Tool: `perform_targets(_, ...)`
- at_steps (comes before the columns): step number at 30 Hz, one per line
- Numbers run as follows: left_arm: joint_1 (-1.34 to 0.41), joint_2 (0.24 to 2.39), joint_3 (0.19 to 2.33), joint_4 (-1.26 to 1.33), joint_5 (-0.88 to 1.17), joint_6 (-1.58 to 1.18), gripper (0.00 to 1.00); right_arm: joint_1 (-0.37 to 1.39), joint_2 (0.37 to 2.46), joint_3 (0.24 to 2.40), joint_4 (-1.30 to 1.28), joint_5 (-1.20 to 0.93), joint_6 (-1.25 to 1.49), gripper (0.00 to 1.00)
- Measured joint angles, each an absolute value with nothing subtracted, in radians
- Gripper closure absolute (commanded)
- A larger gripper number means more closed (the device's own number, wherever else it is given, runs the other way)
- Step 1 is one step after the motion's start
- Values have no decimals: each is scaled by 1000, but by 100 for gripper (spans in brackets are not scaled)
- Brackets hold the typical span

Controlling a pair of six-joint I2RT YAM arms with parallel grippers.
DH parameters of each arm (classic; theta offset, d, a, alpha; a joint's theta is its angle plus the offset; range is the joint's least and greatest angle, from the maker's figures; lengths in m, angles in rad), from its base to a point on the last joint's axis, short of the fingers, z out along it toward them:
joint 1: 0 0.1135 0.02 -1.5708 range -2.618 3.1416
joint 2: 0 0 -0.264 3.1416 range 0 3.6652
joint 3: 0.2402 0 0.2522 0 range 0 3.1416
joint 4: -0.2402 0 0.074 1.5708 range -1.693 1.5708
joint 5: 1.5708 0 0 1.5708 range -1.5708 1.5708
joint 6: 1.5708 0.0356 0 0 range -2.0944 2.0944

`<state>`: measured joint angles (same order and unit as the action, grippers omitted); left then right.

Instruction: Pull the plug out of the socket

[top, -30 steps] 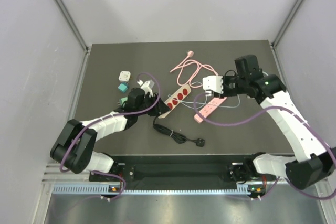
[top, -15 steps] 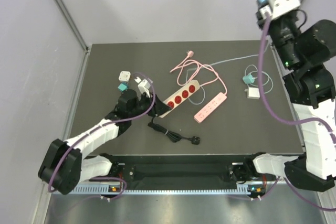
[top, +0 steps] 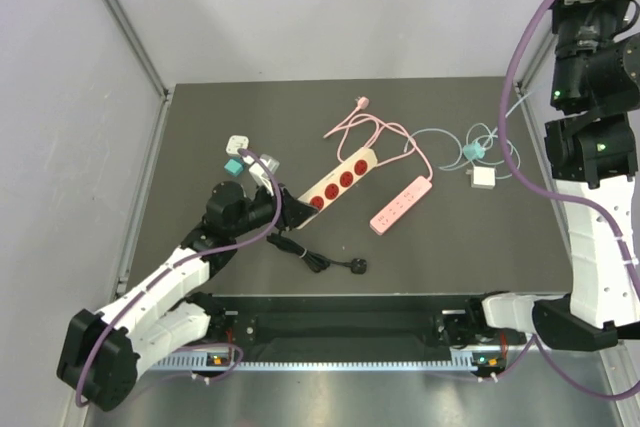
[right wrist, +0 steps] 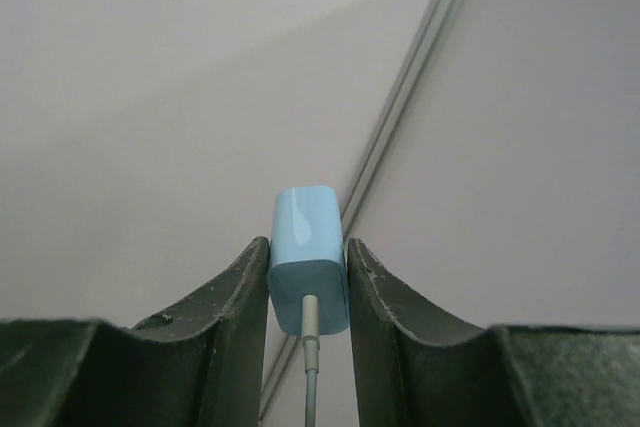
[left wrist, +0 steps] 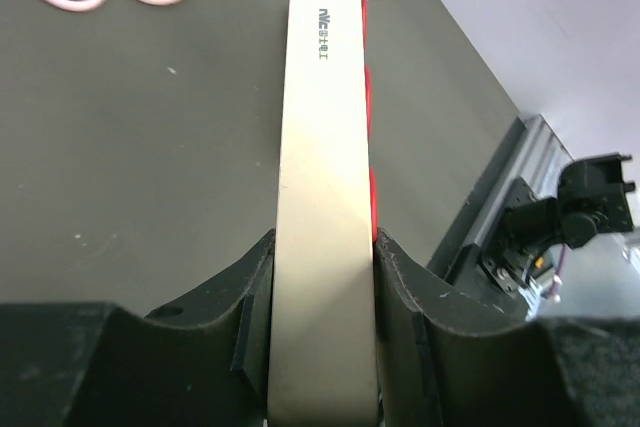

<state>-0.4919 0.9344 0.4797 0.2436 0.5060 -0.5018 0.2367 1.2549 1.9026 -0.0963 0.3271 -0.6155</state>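
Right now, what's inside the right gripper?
A light blue plug, clamped in the right gripper with a pad on each side. A white cable leaves its near end. Its prongs would be on the far end, which is out of sight.

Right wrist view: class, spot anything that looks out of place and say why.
The blue plug sits clamped in the right gripper high in the air, against bare wall, well above the table. Its cable dangles below. The left gripper grips the power strip.
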Motion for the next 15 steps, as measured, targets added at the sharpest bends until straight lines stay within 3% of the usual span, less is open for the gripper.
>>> perform_targets(7,-492,899,472,220,390,-503,100,159,1254,1930,-91,324,-590,100)
perform_targets(15,-486,915,469,208,317,-525,100,-23,1210,1761,-57,263,-553,100)
